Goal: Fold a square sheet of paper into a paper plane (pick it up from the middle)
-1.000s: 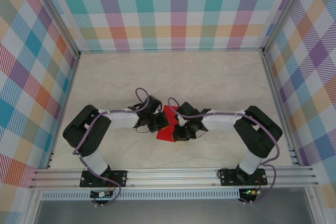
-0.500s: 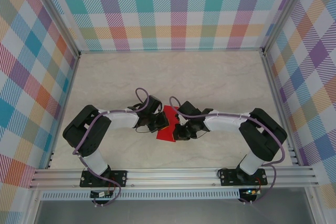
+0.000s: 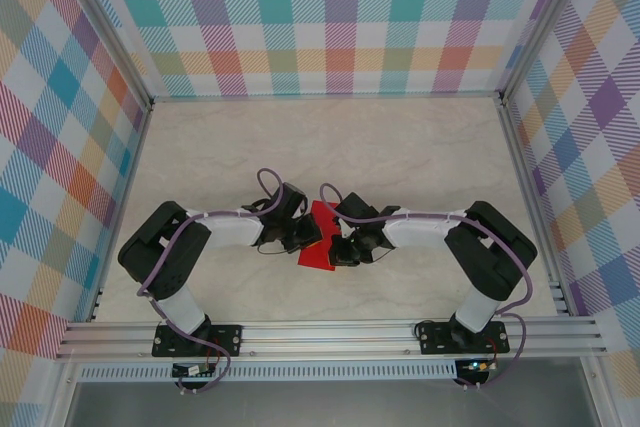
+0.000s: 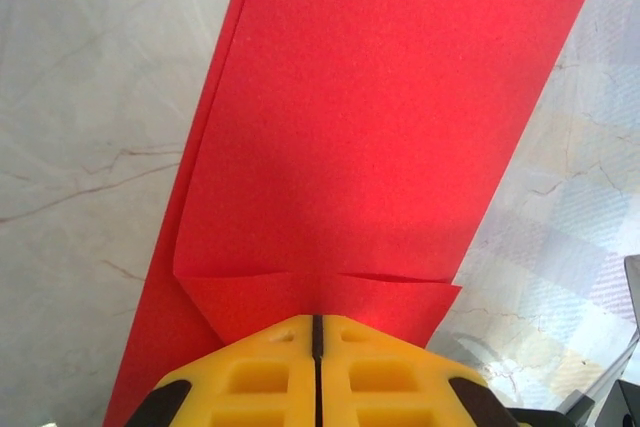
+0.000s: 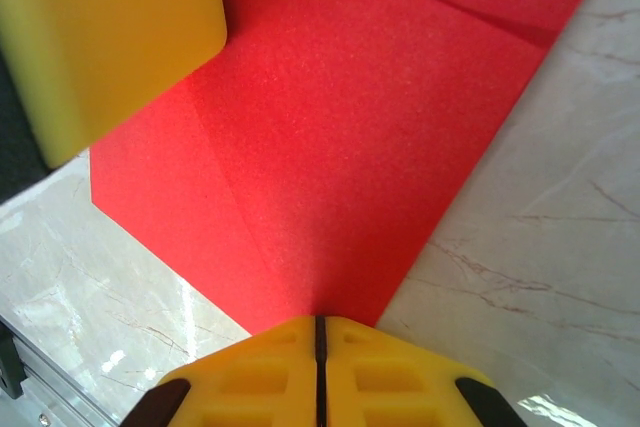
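My left tool (image 4: 316,321) and right tool (image 5: 318,321) are both clenched on opposite edges of the square sheet of paper (image 3: 318,245), held between them near the middle of the bench's (image 3: 420,147) near edge. It is doubled over with creases, so early folds look done; the pointed nose and wings remain, I judge.

Item: square sheet of paper (image 3: 318,239), plain bright red, unmarked, partly folded, layers overlapping, one short flap creased over. Located at worktop (image 3: 400,157) centre, near side, edges pinched by left tool (image 4: 316,319) and right tool (image 5: 318,319).
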